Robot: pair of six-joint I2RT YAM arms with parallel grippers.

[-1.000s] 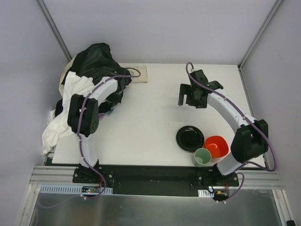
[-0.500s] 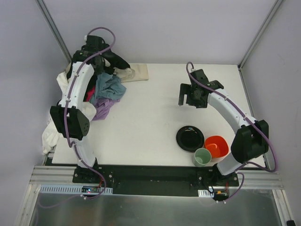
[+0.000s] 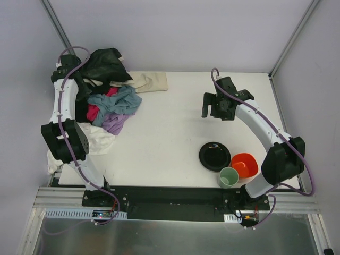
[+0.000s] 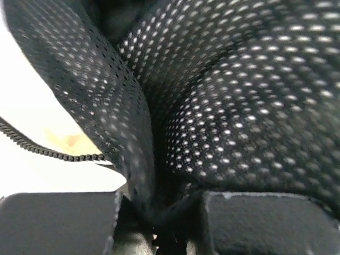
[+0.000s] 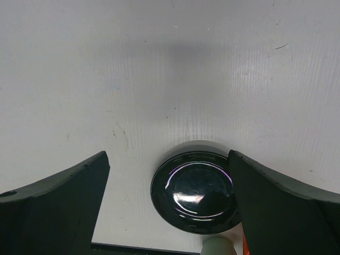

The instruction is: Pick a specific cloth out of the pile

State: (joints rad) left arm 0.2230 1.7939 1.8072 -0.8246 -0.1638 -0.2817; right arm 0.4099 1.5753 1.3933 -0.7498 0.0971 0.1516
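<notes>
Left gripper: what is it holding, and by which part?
The left gripper is shut on a fold of a black perforated mesh garment.

No text, label, brand or number can be read anywhere (the black plate (image 5: 194, 192) bears none).

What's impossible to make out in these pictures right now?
1. Lavender cloth: top view, mostly buried under the blue-grey cloth, so its full extent is hidden.
2. Left gripper: left wrist view, the black mesh garment clamped in it fills the frame, so the pile is unseen there.
3. Cup and bowl: right wrist view, cut off by the bottom edge.
</notes>
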